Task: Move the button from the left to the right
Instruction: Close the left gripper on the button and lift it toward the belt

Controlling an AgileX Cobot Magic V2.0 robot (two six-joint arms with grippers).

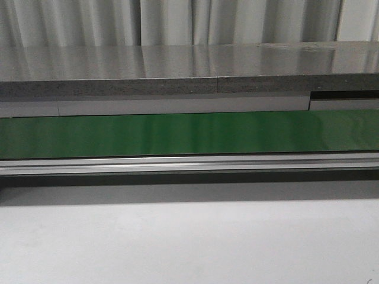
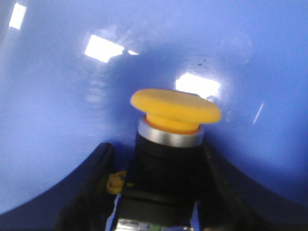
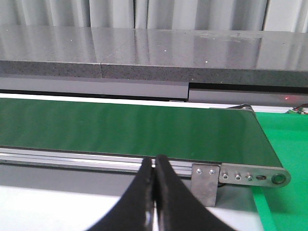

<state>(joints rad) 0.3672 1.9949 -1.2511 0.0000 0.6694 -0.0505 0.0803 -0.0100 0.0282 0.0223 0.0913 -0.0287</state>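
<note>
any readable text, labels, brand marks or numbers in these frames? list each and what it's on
None can be read in any view.
Button: yellow cap blank; black body, between the left gripper fingers, shows no legible marking.
Green conveyor belt and its metal rail: only screws and holes, no print.
Right gripper: plain black fingers, shut, no label.
Blue surface behind the button: only glare spots.

White table (image 1: 189,242), green conveyor belt (image 1: 189,134)

Yellow-capped black button (image 2: 169,144) on glossy blue surface (image 2: 57,120); green belt (image 1: 189,133)
</note>
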